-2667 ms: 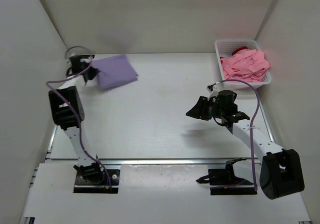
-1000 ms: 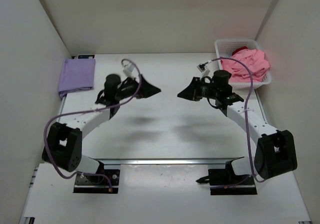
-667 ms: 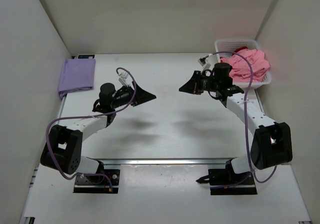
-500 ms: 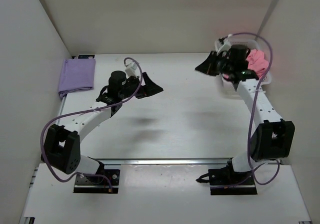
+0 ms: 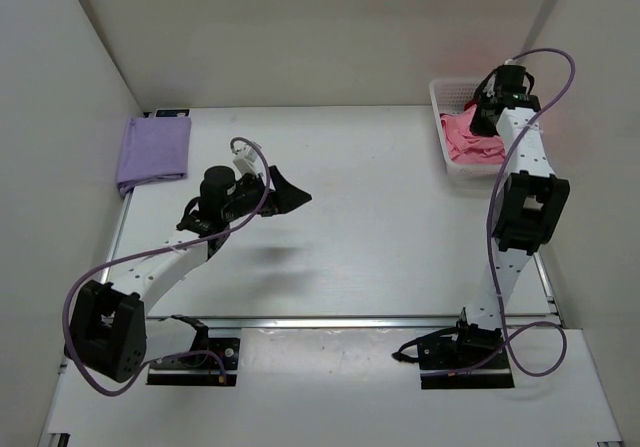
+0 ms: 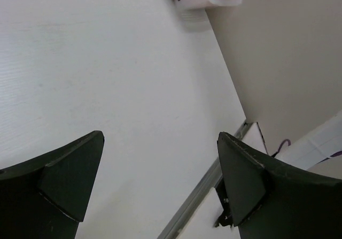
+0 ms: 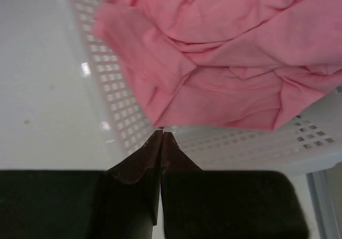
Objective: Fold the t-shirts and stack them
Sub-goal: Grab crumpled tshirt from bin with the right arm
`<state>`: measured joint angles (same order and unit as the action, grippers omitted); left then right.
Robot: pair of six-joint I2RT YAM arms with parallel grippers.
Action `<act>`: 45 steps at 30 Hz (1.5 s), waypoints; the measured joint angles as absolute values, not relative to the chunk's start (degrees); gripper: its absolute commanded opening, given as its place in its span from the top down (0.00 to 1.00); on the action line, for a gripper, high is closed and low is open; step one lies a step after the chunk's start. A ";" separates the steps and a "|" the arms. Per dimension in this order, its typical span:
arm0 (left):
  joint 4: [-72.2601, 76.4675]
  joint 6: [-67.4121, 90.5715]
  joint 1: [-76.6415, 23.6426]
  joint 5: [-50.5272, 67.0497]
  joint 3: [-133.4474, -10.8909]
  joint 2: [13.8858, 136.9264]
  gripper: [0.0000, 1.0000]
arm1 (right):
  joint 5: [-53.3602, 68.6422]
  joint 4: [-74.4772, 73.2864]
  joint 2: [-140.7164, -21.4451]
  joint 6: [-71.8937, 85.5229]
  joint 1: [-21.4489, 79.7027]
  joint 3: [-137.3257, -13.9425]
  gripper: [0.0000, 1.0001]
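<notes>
The pink t-shirt [image 7: 224,52] lies crumpled in the white lattice basket [image 7: 123,116] at the upper right of the overhead view. One flap lies just inside the basket's rim, which makes that loose edge the easiest part to take hold of. The lavender t-shirt [image 5: 153,153] lies folded flat on the counter [image 5: 380,227] at the upper left, well apart from the basket. That is probably where the stack will be built. No dark red shirt can be made out with any certainty.

The right tool [image 7: 162,136] reaches over the basket with its jaws pressed fully together. Their tips sit right at the lower hem of the pink flap. No cloth is caught between them, and no fabric shows in the seam.

The left tool [image 6: 160,185] hangs above bare counter left of centre. Its jaws are spread as wide as they go, and it holds and touches nothing. It looks parked there, ready to receive the pink shirt.
</notes>
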<state>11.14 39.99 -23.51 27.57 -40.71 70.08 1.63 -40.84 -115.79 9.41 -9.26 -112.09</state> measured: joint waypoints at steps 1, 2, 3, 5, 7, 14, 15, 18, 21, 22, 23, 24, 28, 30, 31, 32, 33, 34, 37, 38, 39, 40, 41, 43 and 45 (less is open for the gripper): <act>11.29 39.79 -22.55 28.14 -40.38 70.08 0.02 | 0.08 -41.87 -118.17 9.08 -9.52 -113.62 0.96; 11.79 39.59 -21.80 28.73 -39.99 70.19 0.01 | -1.58 -42.52 -120.53 8.82 -9.56 -115.15 0.88; 12.10 39.22 -21.47 29.02 -39.77 70.41 0.02 | -3.14 -43.38 -122.50 8.69 -9.41 -116.64 0.83; 13.41 38.89 -22.15 30.50 -39.46 71.22 0.01 | -6.57 -44.51 -125.91 7.84 -8.88 -119.46 0.64; 17.39 40.40 -22.52 33.10 -37.78 72.10 0.01 | -9.28 -44.66 -127.63 7.40 -8.73 -120.64 0.55; 21.30 43.97 -22.85 35.46 -34.96 77.73 0.01 | -12.14 -43.72 -130.04 7.51 -10.31 -122.37 0.40; 21.21 44.03 -23.07 35.38 -34.98 78.19 0.02 | -12.43 -43.57 -130.98 7.49 -10.63 -123.33 0.41; 21.71 44.99 -23.14 35.53 -34.98 78.76 0.27 | -12.62 -43.62 -135.28 7.53 -11.62 -128.57 0.46; 22.61 45.58 -23.51 35.24 -34.98 79.33 0.30 | -11.77 -43.00 -139.52 7.97 -12.64 -132.88 0.49; 22.59 45.52 -23.81 35.11 -34.98 79.48 0.31 | -11.20 -42.85 -140.55 8.05 -12.88 -133.47 0.51; 22.55 45.47 -24.18 35.05 -34.98 79.68 0.29 | -10.90 -42.89 -141.45 8.16 -13.02 -134.02 0.55; 22.57 45.43 -24.43 35.00 -34.98 79.88 0.30 | -10.74 -42.92 -142.19 8.29 -13.19 -134.56 0.68; 22.81 45.54 -24.95 35.05 -34.98 80.86 0.32 | -9.08 -43.42 -144.59 9.15 -13.58 -137.91 0.99; 22.79 45.54 -24.95 34.98 -34.98 81.23 0.32 | -8.14 -44.42 -144.79 10.04 -13.69 -139.33 1.00; 22.76 45.54 -24.93 34.96 -34.98 81.34 0.33 | -7.97 -44.77 -144.79 10.35 -13.69 -139.94 1.00; 22.72 45.56 -24.95 34.94 -34.98 81.36 0.35 | -7.86 -44.88 -144.66 10.52 -13.67 -140.49 1.00; 22.79 45.58 -24.97 34.89 -34.98 81.36 0.34 | -7.84 -44.86 -144.29 10.55 -13.63 -140.68 0.99; 22.79 45.56 -25.02 34.92 -35.00 81.36 0.34 | -7.84 -45.12 -143.74 10.59 -13.56 -140.68 1.00; 22.39 45.54 -25.39 34.96 -35.29 81.38 0.34 | -7.40 -46.78 -140.66 11.00 -13.45 -140.68 0.99; 22.28 45.54 -25.63 34.98 -35.57 81.36 0.34 | -7.11 -47.33 -139.11 11.18 -13.43 -140.68 1.00; 22.33 45.58 -25.74 35.05 -35.77 81.36 0.34 | -6.96 -47.75 -137.38 11.22 -13.43 -140.66 1.00; 22.35 45.65 -25.76 35.11 -35.88 81.32 0.34 | -6.81 -47.88 -134.87 11.38 -13.43 -140.11 1.00; 22.31 45.78 -25.80 35.14 -35.92 81.25 0.35 | -6.63 -47.99 -132.07 11.40 -13.39 -139.35 1.00; 22.06 46.11 -25.85 35.11 -35.97 81.01 0.34 | -6.11 -47.40 -125.03 11.42 -13.10 -136.64 1.00; 21.12 46.15 -25.89 35.07 -36.40 80.60 0.34 | -5.32 -47.03 -117.69 11.46 -12.93 -133.64 1.00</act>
